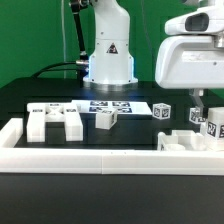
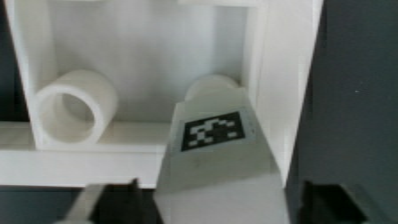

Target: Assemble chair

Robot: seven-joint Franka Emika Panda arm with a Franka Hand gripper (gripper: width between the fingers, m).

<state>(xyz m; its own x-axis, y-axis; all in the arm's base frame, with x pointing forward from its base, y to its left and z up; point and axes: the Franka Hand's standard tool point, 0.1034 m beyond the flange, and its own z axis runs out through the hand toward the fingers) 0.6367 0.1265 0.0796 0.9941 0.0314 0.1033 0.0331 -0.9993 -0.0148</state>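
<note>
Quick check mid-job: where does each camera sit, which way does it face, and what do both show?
Exterior view: off the arm, low beyond the border frame, facing the arm's base across the table; base and pincer show.
Wrist view: on the wrist, looking along the pincer at a tagged part; both fingers show, one each side of it.
Shared: the pincer, and likely that part.
</note>
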